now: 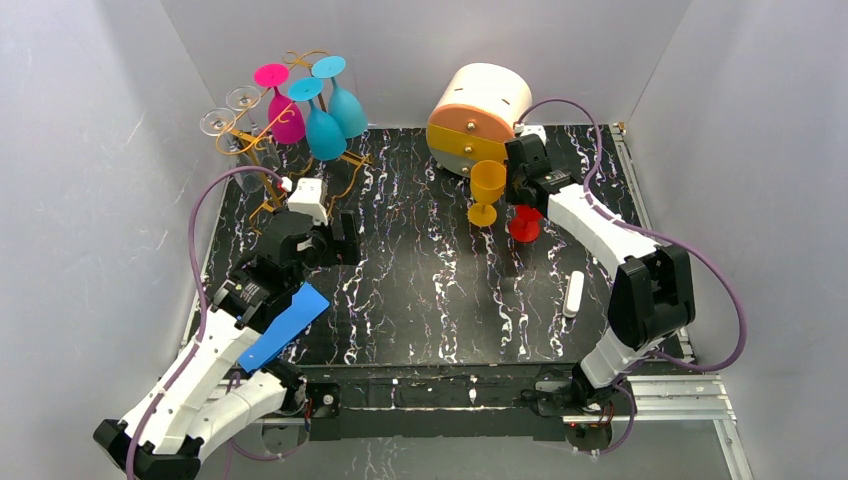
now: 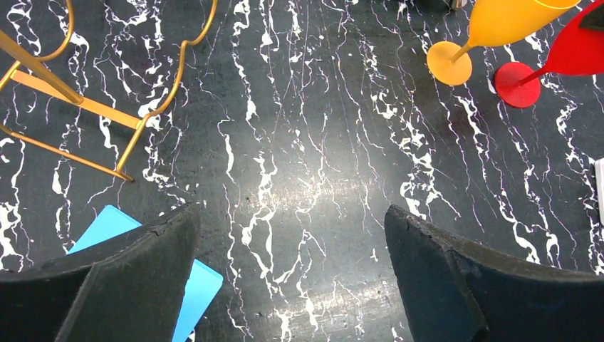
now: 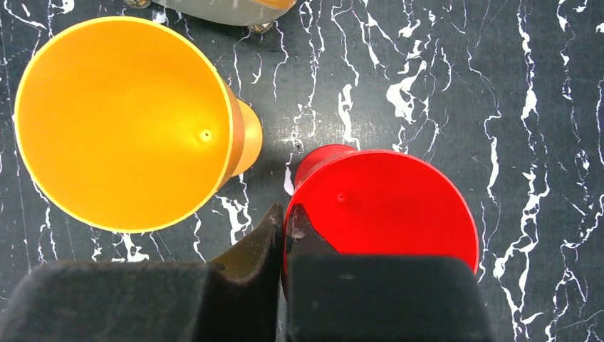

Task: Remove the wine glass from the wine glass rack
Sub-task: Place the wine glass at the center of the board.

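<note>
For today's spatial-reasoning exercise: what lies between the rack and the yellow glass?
Only bare tabletop lies between the rack and the yellow glass; the left wrist view shows it.

You are looking at a black tabletop [image 1: 420, 290] veined with white like marble. Plain pale grey walls close it in: a back wall [image 1: 420, 50], a left wall [image 1: 80, 200] and a right wall [image 1: 770, 150]. A bare aluminium rail [image 1: 680, 396] runs along the near edge. Soft light leaves a dull sheen [image 2: 313, 192] on the surface.
</note>
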Controlling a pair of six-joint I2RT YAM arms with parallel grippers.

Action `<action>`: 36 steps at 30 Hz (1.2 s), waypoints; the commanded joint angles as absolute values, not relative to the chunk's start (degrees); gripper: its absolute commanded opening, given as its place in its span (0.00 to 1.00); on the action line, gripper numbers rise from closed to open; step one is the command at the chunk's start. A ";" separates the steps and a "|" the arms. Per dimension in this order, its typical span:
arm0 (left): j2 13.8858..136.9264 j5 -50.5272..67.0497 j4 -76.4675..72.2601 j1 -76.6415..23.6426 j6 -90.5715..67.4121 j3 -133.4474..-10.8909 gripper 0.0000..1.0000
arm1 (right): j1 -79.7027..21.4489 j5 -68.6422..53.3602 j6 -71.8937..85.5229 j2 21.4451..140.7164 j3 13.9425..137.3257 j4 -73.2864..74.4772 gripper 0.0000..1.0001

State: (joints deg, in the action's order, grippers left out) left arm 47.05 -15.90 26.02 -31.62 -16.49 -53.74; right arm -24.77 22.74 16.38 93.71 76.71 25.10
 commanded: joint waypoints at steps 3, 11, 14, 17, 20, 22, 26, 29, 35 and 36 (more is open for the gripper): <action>46.32 -18.00 26.52 -31.55 -15.12 -55.07 0.98 | -23.93 21.86 14.57 93.27 77.49 21.30 0.24; 46.14 -17.37 27.51 -31.60 -14.53 -54.93 0.98 | -23.66 19.34 12.85 94.29 79.44 22.14 0.23; 46.52 -16.80 27.58 -31.56 -14.31 -54.71 0.98 | -23.64 18.82 12.24 94.82 80.19 23.01 0.16; 47.73 -16.54 28.51 -31.55 -14.28 -55.01 0.98 | -23.57 18.90 10.83 94.75 80.04 22.30 0.11; 48.72 -15.52 29.85 -31.59 -14.78 -55.71 0.98 | -23.35 17.85 9.72 94.98 80.61 22.12 0.12; 48.59 -15.36 29.97 -31.55 -14.93 -55.72 0.98 | -23.28 17.60 9.62 95.17 81.22 22.34 0.12; 47.52 -16.02 30.43 -31.55 -15.19 -55.88 0.98 | -22.75 17.37 9.40 95.08 82.16 22.76 0.12; 46.35 -16.44 30.95 -31.55 -15.53 -55.56 0.98 | -22.59 16.57 9.38 94.88 82.28 22.81 0.12; 46.26 -18.53 30.64 -31.55 -16.94 -56.14 0.98 | -22.21 17.24 9.96 95.67 82.95 23.46 0.14; 46.68 -18.17 30.61 -31.55 -16.61 -56.31 0.98 | -22.21 17.28 9.99 95.94 83.43 23.82 0.15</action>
State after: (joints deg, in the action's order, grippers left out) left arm 46.52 -16.62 30.11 -31.64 -15.92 -53.87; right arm -22.50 16.95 10.24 95.20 79.44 23.86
